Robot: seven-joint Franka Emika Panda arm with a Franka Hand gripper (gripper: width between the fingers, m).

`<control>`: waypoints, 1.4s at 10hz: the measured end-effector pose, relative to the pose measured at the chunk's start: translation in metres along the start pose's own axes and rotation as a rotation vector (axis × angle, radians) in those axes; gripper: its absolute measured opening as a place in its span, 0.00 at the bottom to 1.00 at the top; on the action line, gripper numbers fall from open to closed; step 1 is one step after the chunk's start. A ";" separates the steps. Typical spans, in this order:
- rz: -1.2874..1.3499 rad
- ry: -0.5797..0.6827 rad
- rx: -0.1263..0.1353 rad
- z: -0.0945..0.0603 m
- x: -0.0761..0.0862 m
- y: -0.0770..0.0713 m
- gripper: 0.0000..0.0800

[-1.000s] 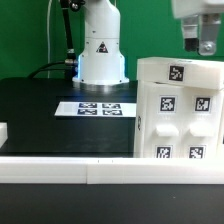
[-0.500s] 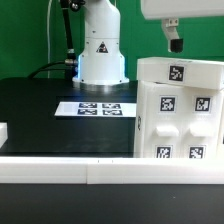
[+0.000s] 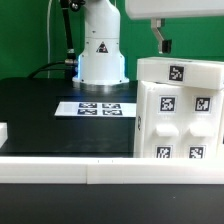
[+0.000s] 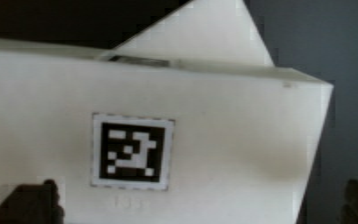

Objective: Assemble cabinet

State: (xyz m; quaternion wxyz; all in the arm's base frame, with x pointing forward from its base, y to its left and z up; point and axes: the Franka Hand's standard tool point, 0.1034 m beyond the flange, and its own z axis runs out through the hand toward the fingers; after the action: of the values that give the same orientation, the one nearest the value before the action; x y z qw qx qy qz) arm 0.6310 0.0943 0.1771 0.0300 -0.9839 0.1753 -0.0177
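Bench [image 3: 40, 110] black, bordered at its near edge by a long white rail [image 3: 110, 170] that runs across the whole exterior view. Robot base [image 3: 101, 45], white with a triangular warning label, stands at the far side of the bench, well apart from the pincer and toward the exterior view's left of it.

Cabinet [image 3: 180, 110] is the biggest white piece: a box-shaped body sitting on the bench directly below the pincer, filling the exterior view's right. One black-and-white tag [image 3: 177, 72] on its top face, four more on the panel facing the camera. In the wrist view the cabinet [image 4: 211, 130] fills nearly the whole picture, with one tag [image 4: 131, 150] sharp enough to make out and a white side dropping away beyond it against the dark background.

Marker board [image 3: 97, 108] lies flat on the bench in front of the robot base, below the pincer and off toward the exterior view's left, near the cabinet but apart from it.

Pincer [image 3: 160, 42] hangs above the far upper edge of the cabinet, apart from it, nothing between the fingers. Only one dark finger is clear in the exterior view, under the white hand. Wrist view shows two dark fingertips [image 4: 25, 203] set wide apart at opposite edges of the picture, so the jaws are spread, holding nothing.
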 end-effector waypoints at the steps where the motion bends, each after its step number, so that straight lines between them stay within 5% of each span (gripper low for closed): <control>1: -0.138 0.003 -0.013 0.000 0.000 0.000 1.00; 6: -0.643 -0.003 -0.034 0.004 -0.003 0.003 1.00; 14: -1.208 -0.048 -0.105 0.015 -0.011 0.012 1.00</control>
State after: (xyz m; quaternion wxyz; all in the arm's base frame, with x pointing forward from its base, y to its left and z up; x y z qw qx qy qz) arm 0.6172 0.0874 0.1614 -0.0299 -0.9097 -0.4143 -0.0006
